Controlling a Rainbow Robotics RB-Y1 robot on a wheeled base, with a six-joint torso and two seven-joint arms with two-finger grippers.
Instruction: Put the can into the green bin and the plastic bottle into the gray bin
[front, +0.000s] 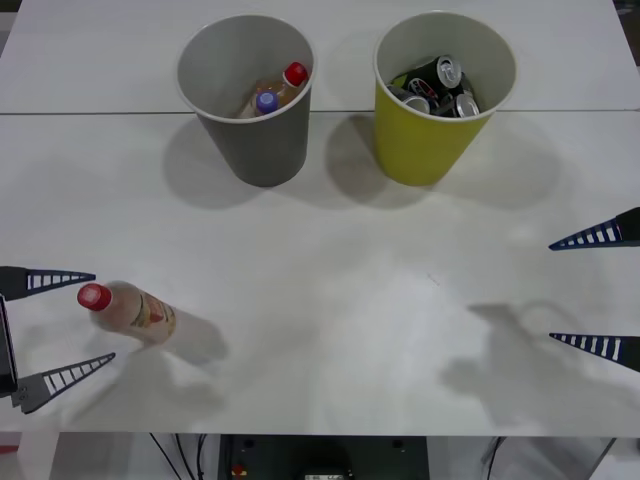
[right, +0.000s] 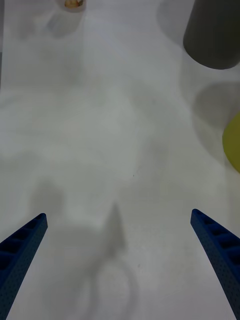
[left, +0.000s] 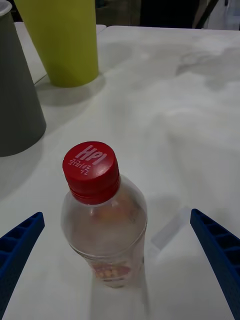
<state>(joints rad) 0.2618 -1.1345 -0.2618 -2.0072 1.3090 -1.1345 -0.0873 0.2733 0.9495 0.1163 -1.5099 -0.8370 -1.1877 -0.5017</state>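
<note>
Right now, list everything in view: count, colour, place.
plastic bottle: one, clear with red cap and pale liquid, standing at the table's near left, between the left gripper's fingers
gray bin: one, gray, far left of centre, holding a red-capped and a purple-capped bottle
green bin: one, yellow-green, far right of centre, holding several cans
table: one, white
left gripper: one, blue, open around the plastic bottle, not touching it
right gripper: one, blue, open over the near right
</note>
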